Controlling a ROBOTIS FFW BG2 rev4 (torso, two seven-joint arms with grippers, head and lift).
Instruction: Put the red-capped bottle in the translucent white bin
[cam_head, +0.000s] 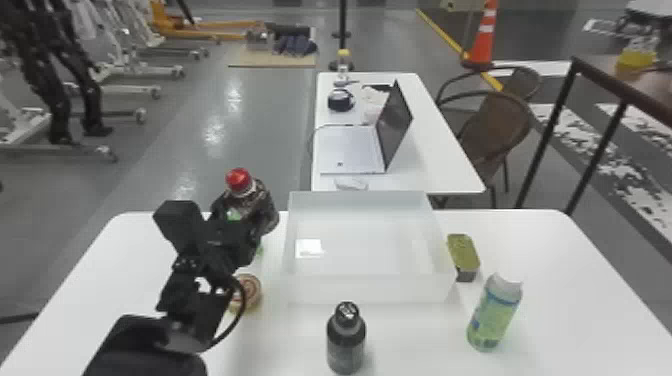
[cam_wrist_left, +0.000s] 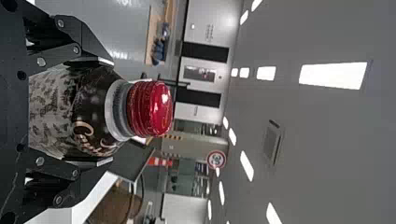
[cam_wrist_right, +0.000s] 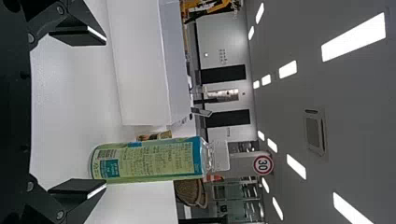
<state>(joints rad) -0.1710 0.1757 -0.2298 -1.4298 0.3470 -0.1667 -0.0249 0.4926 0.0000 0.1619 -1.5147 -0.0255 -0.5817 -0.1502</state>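
In the head view my left gripper (cam_head: 235, 240) is at the left of the table, shut on the dark red-capped bottle (cam_head: 266, 206), which leans slightly beside the bin's left wall. The left wrist view has the fingers of my left gripper (cam_wrist_left: 91, 109) on both sides of the bottle (cam_wrist_left: 91, 114), its red cap (cam_wrist_left: 150, 108) pointing away from the palm. The translucent white bin (cam_head: 370, 289) stands at the table's middle with nothing inside. In the right wrist view my right gripper (cam_wrist_right: 95, 112) is open with nothing between its fingertips, facing the bin (cam_wrist_right: 140, 60).
A black bottle (cam_head: 346, 340) stands in front of the bin. To its right are a green-labelled bottle (cam_head: 492, 315) and a green-topped tin (cam_head: 462, 255). A round lidded item (cam_head: 247, 292) lies by the left arm. Behind is a second table (cam_head: 435, 150) with a laptop (cam_head: 350, 150).
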